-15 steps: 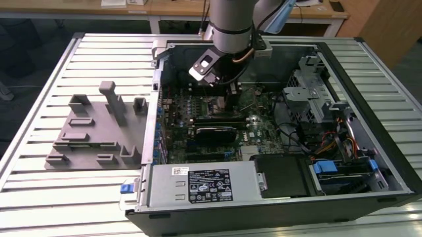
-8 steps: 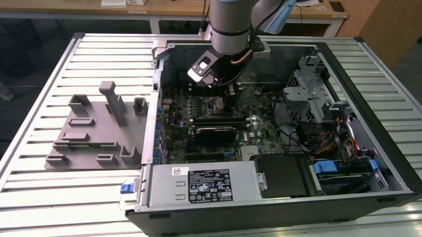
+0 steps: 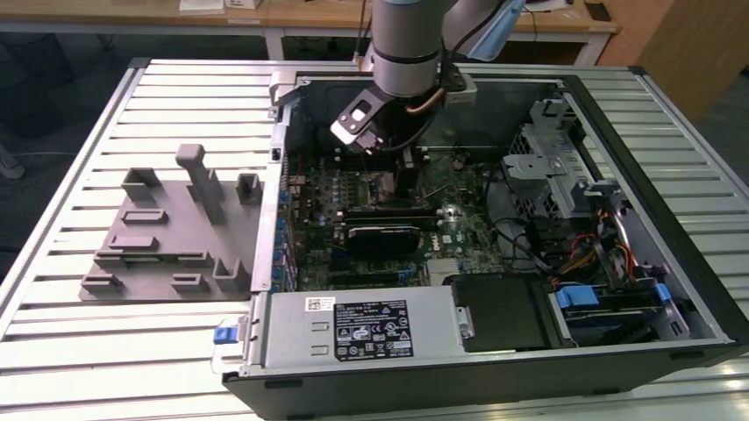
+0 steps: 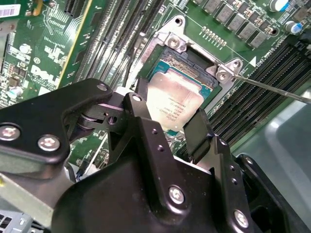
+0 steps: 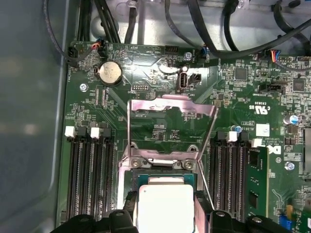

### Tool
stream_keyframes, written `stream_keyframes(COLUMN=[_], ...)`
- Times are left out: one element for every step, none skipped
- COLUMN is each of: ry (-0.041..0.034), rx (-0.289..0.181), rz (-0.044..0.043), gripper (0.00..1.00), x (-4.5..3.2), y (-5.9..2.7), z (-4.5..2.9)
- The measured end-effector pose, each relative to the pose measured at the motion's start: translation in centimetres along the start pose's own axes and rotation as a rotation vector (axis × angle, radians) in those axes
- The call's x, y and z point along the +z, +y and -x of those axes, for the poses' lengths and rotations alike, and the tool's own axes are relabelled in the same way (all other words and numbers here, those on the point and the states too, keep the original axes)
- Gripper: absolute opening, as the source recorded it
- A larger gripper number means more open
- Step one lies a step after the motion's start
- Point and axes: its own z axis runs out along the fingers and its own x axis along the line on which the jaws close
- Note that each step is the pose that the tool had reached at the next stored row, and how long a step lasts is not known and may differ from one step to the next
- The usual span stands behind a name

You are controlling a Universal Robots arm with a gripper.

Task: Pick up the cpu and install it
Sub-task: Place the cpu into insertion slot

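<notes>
My claw (image 4: 169,112) is clenched on the cpu (image 4: 179,99), with two fingers (image 4: 197,133), one at each opposite edge. The one cpu sits between them, over the one open socket (image 4: 177,42) in the middle of the motherboard (image 5: 243,97). I cannot tell if it is seated. One metal lid (image 5: 170,103) is folded back. One grey tray (image 3: 164,232) stands beside the case (image 3: 492,377).

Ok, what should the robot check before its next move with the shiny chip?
1. The cpu is gripped by the end effector: ok.
2. The metal cover plate is flipped open: ok.
3. The lever stands clear of the socket: ok.
4. The cpu sits square with the socket: looks ok.
5. The cpu is fully seated: cannot tell.
</notes>
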Motion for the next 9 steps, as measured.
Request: stream_keyframes(ry=[-0.0001,-0.0002,-0.0003,-0.0005,-0.0006,-0.0006,-0.0007,-0.0007,-0.0009], rx=[0.001,0.003,0.005,0.006,0.008,0.009,0.011,0.013,0.016], rz=[-0.0001,-0.0002,-0.0002,-0.0003,-0.0004,-0.0005,-0.0005,-0.0005,-0.0007], gripper=[0.54,0.54,0.54,0.54,0.54,0.54,0.54,0.54,0.54], x=[0.05,0.12,0.19,0.26,0.34,0.43,0.51,0.58,0.62], y=[-0.03,-0.06,-0.08,-0.11,-0.13,-0.15,-0.17,-0.2,-0.21], z=[-0.05,-0.09,-0.12,-0.15,-0.17,-0.19,-0.19,-0.2,-0.2])
